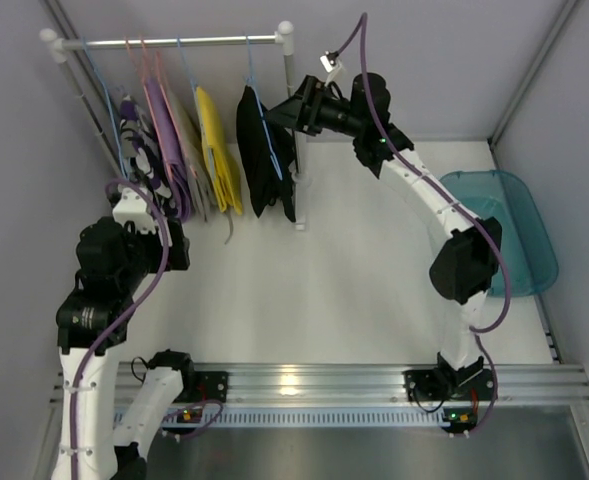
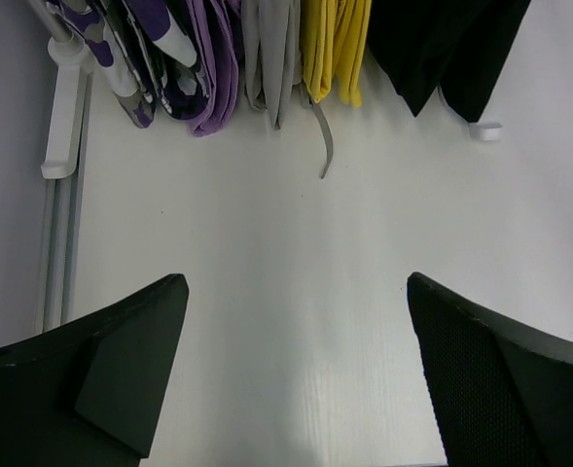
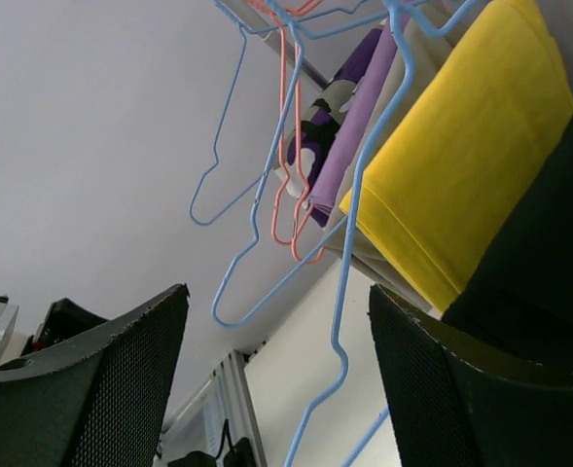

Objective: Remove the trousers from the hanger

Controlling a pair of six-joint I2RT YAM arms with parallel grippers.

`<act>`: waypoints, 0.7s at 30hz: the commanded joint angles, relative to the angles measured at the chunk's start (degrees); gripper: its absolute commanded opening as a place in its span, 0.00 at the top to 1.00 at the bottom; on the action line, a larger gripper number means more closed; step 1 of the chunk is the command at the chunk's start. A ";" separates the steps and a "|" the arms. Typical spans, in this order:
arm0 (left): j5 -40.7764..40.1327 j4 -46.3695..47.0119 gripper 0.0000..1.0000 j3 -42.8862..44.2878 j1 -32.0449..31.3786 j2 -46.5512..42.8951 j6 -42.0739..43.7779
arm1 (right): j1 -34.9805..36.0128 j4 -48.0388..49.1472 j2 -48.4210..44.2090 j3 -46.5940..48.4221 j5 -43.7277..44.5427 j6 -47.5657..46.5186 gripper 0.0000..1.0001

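Note:
The black trousers [image 1: 264, 150] hang folded on the light-blue wire hanger [image 1: 252, 75] at the right end of the rack rail. My right gripper [image 1: 286, 112] is open just right of the trousers, up near the hanger. In the right wrist view the hanger's blue wire [image 3: 349, 292] runs between the open fingers [image 3: 101, 379] without touching them, and the trousers [image 3: 549, 272] fill the right edge. My left gripper [image 1: 169, 245] is open and empty, well above the table. Its wrist view shows the trousers' bottom end [image 2: 442, 49] far ahead.
A yellow garment [image 1: 217, 150], grey and purple garments [image 1: 164, 140] and pink hangers [image 3: 286, 146] hang left of the trousers. The white rack post [image 1: 292, 120] stands by the right gripper. A teal bin [image 1: 519, 230] sits at the right edge.

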 commanded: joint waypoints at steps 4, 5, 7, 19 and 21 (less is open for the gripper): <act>0.59 1.41 0.01 -1.28 0.28 0.22 -0.50 | 3.35 8.66 7.23 7.69 -1.58 7.08 0.27; 0.67 1.32 0.01 -1.11 0.28 0.31 -0.59 | 3.61 9.11 8.02 8.22 -1.59 7.61 0.27; 0.94 1.32 0.01 -0.84 0.28 0.49 -0.77 | 3.70 9.81 9.96 9.36 -1.59 8.84 0.27; 3.49 1.58 0.01 -2.95 0.28 -0.39 -1.21 | 6.07 18.95 13.30 14.02 -5.63 16.22 0.53; 3.49 1.32 0.01 -2.95 0.28 -0.48 -1.21 | 5.99 19.13 14.01 15.16 -5.63 17.19 0.63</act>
